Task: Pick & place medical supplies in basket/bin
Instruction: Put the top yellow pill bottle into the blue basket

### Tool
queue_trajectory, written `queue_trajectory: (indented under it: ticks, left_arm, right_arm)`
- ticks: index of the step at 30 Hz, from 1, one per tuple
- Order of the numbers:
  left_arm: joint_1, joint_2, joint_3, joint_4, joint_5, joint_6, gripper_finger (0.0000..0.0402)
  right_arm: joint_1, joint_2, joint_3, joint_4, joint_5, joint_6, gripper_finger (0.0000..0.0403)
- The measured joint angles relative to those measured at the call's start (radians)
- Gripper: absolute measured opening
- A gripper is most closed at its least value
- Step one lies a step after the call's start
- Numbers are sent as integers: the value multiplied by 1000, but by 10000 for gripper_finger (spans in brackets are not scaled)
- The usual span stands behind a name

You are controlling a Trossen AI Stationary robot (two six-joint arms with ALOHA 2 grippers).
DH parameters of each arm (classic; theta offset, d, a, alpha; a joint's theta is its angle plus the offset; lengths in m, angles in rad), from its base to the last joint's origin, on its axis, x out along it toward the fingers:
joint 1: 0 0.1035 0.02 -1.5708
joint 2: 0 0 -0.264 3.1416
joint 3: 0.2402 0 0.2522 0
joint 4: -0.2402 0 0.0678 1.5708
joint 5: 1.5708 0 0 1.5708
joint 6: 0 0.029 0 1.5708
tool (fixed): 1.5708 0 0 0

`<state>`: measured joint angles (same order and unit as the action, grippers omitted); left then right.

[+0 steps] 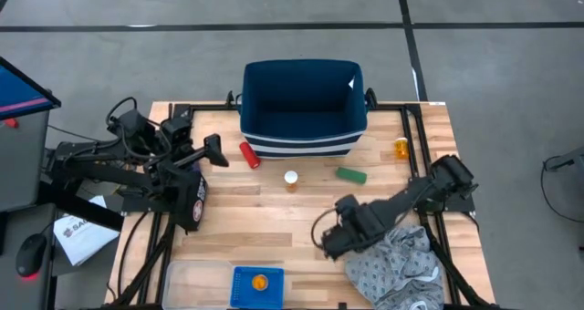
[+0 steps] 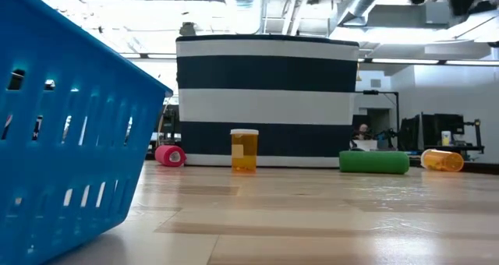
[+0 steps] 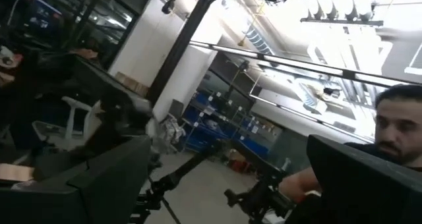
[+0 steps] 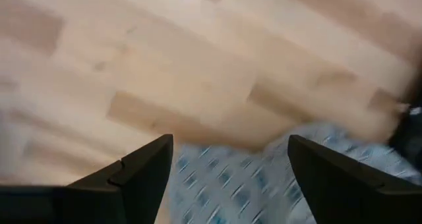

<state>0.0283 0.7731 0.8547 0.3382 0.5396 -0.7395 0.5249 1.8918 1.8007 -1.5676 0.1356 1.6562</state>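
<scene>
The right gripper [image 1: 330, 240] hangs with open, empty fingers over bare wood beside the patterned cloth [image 1: 397, 269], probably because it has nothing to carry. One orange bottle [image 1: 260, 282] already lies in the blue basket [image 1: 239, 292] at the near edge. Far of it, the white-capped bottle [image 1: 290, 180], red cylinder [image 1: 249, 154], green piece [image 1: 350, 175] and another orange bottle [image 1: 401, 149] wait by the striped tub [image 1: 302, 144]. The left gripper [image 1: 213, 150] waits open, far left.

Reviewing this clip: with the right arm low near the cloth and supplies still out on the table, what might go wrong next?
1. The right gripper, open and empty, hangs beside the patterned cloth; it may snag it.
2. The blue basket is small, with one orange bottle already inside; a drop may miss.
3. The red cylinder and another orange bottle lie on their sides, so a nudge could roll them.
</scene>
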Motion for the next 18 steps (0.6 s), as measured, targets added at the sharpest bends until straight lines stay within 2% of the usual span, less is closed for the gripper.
queue_trajectory:
  ticks: [4,9,18]
  left_arm:
    - [-18,0,0,1,-8,0,400]
    - [-41,0,0,1,-12,0,400]
    - [-43,0,0,23,-65,1,400]
  right_arm:
    - [-46,-76,-97,-3,9,-34,297]
    - [-94,-257,-263,-4,46,-9,297]
    - [-144,-688,-592,-6,122,308,297]
